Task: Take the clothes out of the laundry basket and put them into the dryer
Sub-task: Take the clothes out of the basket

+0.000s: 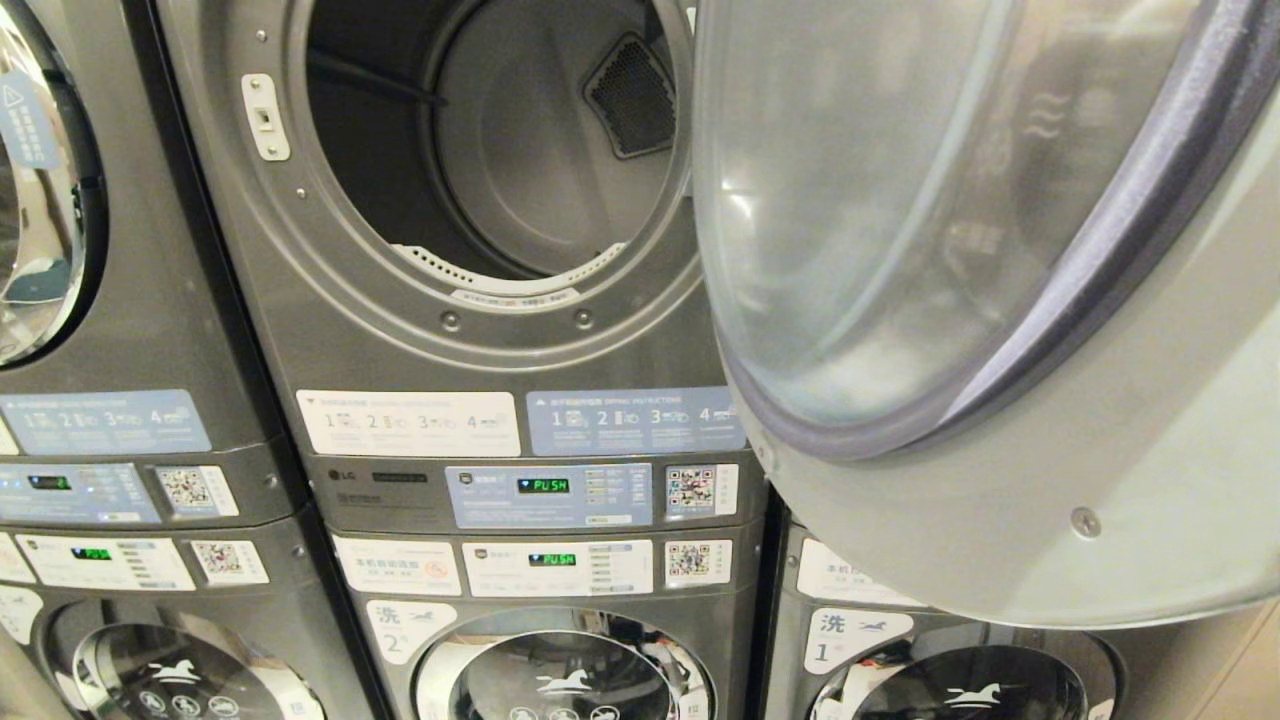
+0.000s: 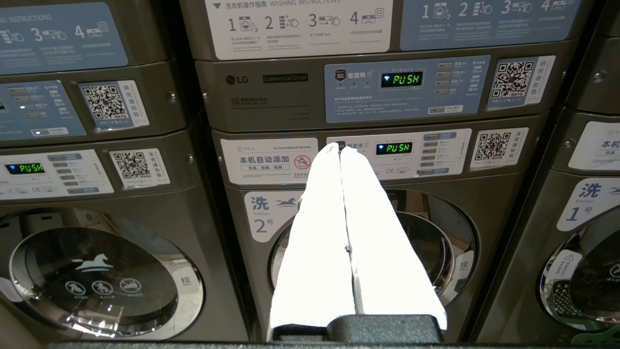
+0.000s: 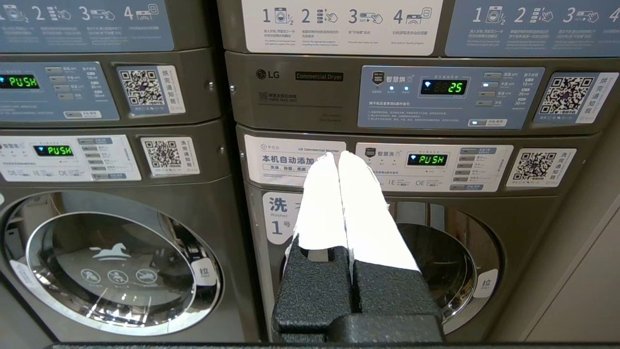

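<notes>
Three stacked grey metal laundry units fill the head view; the middle upper grey dryer [image 1: 480,200] has its round drum bare, and its clear-windowed silver door [image 1: 980,300] is swung wide to the right. No clothes or basket show. Left wrist view: left gripper [image 2: 339,151], white fingers pressed together, holding nothing, facing washer number 2. Right wrist view: right gripper [image 3: 337,156], likewise closed and empty, facing washer number 1.

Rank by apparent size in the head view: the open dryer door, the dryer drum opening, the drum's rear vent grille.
1. Open dryer door, though it hangs nearest the camera, which inflates it.
2. Dryer drum opening.
3. Rear vent grille, clearly smallest.
</notes>
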